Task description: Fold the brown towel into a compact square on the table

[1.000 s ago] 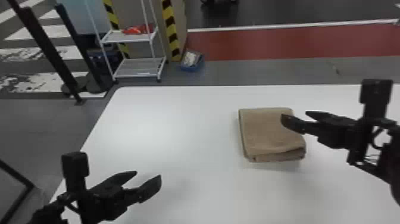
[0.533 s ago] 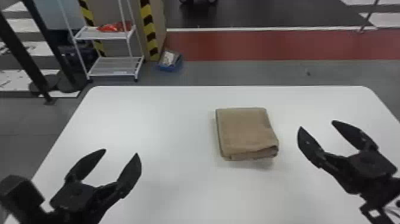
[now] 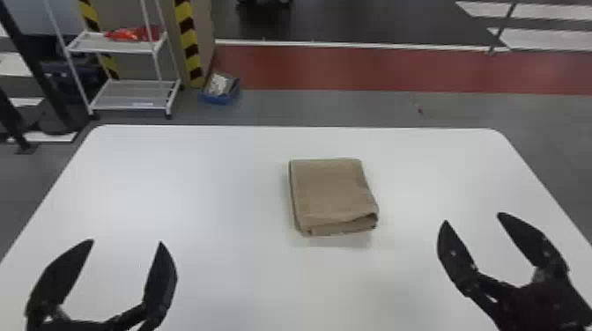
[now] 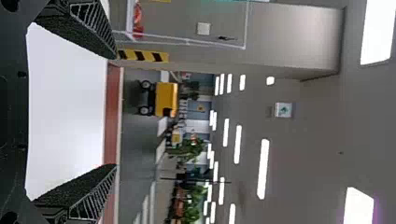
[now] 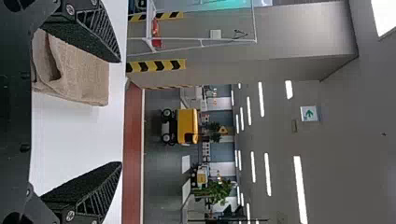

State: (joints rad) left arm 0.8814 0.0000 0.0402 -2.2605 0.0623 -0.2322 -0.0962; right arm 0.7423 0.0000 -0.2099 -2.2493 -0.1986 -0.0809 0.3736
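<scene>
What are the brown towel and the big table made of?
The towel looks like soft, fuzzy cloth, maybe cotton: it has a dull, slightly rough surface and bends into thick, rounded folds. The table has a smooth, white top with a faint shine, so it may be plastic or coated board; its look alone can't settle which.

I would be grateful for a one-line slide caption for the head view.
Brown towel, folded square, on a white table between two open claws.

In front of me spreads a white table (image 3: 198,193) with rounded far corners, and the brown towel (image 3: 332,189) lies on it in a folded stack, layered edge towards me.
</scene>
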